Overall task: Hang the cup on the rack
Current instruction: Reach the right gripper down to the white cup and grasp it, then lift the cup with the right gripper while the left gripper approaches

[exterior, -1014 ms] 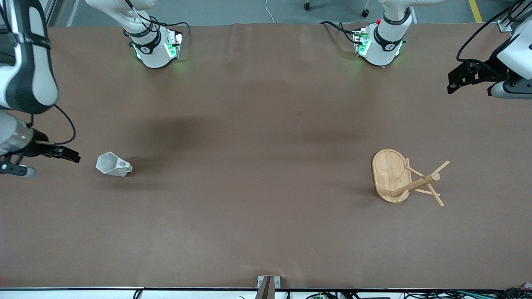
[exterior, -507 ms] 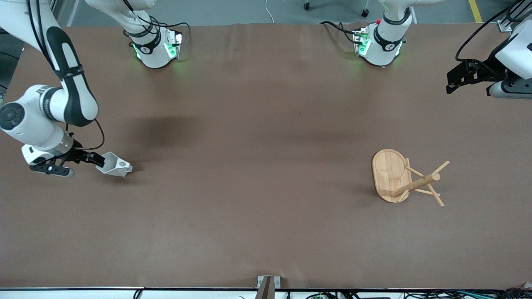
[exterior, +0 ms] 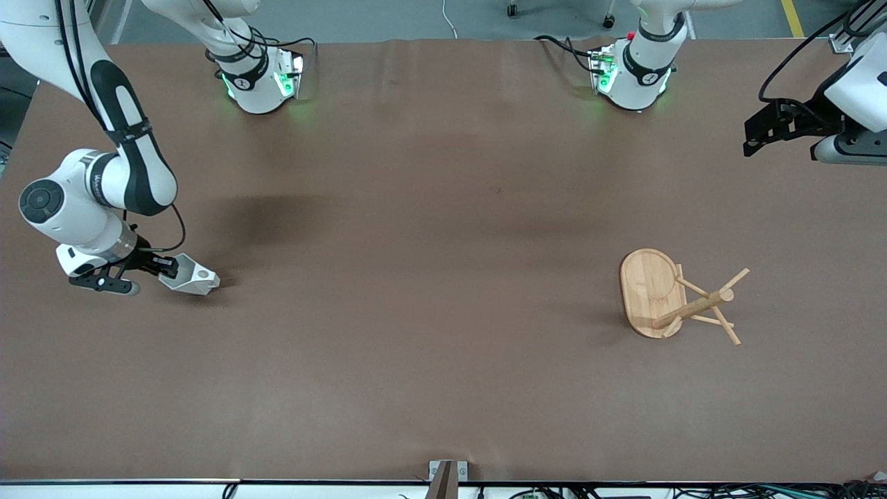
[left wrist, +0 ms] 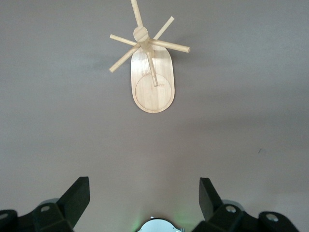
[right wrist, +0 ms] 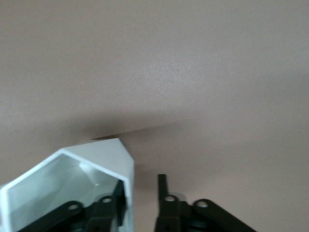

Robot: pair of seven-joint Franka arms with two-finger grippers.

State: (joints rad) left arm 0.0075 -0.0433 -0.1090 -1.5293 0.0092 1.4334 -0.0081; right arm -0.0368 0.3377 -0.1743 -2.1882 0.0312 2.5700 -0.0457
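The white faceted cup (exterior: 197, 278) stands upright on the brown table toward the right arm's end, its tab with the round hole facing the table's middle. My right gripper (exterior: 168, 267) is at the cup's mouth, low by the table. In the right wrist view one finger is inside the cup (right wrist: 67, 176) and the other outside its wall, with a gap, and the right gripper (right wrist: 141, 186) is closing. The bamboo rack (exterior: 682, 301) stands upright on its base toward the left arm's end; it also shows in the left wrist view (left wrist: 150, 72). My left gripper (exterior: 752, 138) waits open and empty, high above that end (left wrist: 145, 193).
The two arm bases (exterior: 260, 80) (exterior: 634, 76) stand along the table edge farthest from the front camera. A small metal bracket (exterior: 447, 471) sits at the table edge nearest the camera.
My right arm has come down to the cup from above, and its fingers now straddle the cup's wall. The left arm, cup and rack have stayed put.
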